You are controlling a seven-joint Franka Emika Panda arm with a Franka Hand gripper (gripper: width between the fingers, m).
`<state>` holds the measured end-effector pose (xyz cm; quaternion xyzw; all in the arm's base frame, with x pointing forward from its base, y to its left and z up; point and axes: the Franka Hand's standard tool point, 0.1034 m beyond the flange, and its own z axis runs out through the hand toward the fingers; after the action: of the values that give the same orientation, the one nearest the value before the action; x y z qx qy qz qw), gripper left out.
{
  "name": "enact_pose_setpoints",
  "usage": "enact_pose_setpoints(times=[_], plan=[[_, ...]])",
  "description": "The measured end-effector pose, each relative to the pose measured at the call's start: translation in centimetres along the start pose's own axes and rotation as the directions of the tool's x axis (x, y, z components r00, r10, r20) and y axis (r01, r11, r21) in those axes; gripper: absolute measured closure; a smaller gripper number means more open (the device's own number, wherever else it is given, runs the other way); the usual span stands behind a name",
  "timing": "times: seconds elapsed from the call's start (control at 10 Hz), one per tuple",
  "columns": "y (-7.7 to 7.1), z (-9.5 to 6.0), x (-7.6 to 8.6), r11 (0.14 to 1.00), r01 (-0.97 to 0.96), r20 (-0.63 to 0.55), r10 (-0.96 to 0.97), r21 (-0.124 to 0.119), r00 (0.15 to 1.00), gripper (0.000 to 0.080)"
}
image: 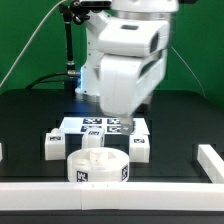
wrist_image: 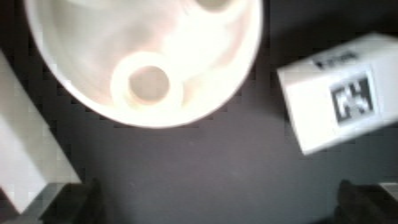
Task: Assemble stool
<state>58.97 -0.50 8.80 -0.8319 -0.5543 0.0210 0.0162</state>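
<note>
The arm (image: 125,55) stands in the upper middle of the exterior view. Its bulky white wrist is directed straight down to the table (image: 30,120). The gripper (image: 127,120) hangs low over the bare table in front of the marker board (image: 92,125), beside the seat.

In the wrist view the gripper (wrist_image: 210,205) shows only its two dark fingers (wrist_image: 45,205), blurred, one in each lower corner of the picture. They are wide apart, and only the bare black table is between them, so the pincer is fully spread and has hold of nothing.

The seat (image: 98,168) lies flat on the table in front of the marker board, near the wall strip (image: 150,195). It is a round piece of smooth white plastic with a raised ring rim, and it carries a square black-and-white tag on its side. From the wrist the seat (wrist_image: 151,55) looks glossy and hollowed, with a round socket in it.

The left leg (image: 55,146) and the right leg (image: 140,148) are small blocky white pieces with tags. They stand apart from the seat, one on each side of it. A leg block (wrist_image: 338,95) with a tag lies also near the seat in the wrist view; which one it is I cannot tell.
</note>
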Motion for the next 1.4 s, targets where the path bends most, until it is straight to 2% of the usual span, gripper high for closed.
enact_pose_setpoints(times=[0.3, 0.4, 0.5, 0.6, 0.7, 0.9, 1.0, 1.2, 1.4], plan=[[0.0, 0.2, -0.2, 1.0, -0.003, 0.0, 0.003, 0.001, 1.0, 0.015], [0.7, 0.6, -0.9, 0.993, 0.11, -0.017, -0.11, -0.043, 0.994, 0.015], [0.8, 1.6, -2.4, 0.984, 0.154, -0.029, -0.158, -0.09, 0.987, 0.015], [0.5, 2.5, -3.8, 0.976, 0.185, -0.034, -0.19, -0.119, 0.981, 0.015], [0.3, 2.7, -4.1, 0.979, 0.169, -0.033, -0.174, -0.11, 0.984, 0.015], [0.3, 2.8, -4.1, 0.979, 0.17, -0.034, -0.175, -0.11, 0.984, 0.015], [0.1, 3.4, -4.1, 0.978, 0.17, -0.037, -0.176, -0.118, 0.984, 0.015], [-1.0, 4.4, -4.2, 0.979, 0.173, -0.038, -0.178, -0.108, 0.983, 0.015], [-1.1, 5.1, -4.2, 0.979, 0.174, -0.041, -0.179, -0.108, 0.983, 0.015]])
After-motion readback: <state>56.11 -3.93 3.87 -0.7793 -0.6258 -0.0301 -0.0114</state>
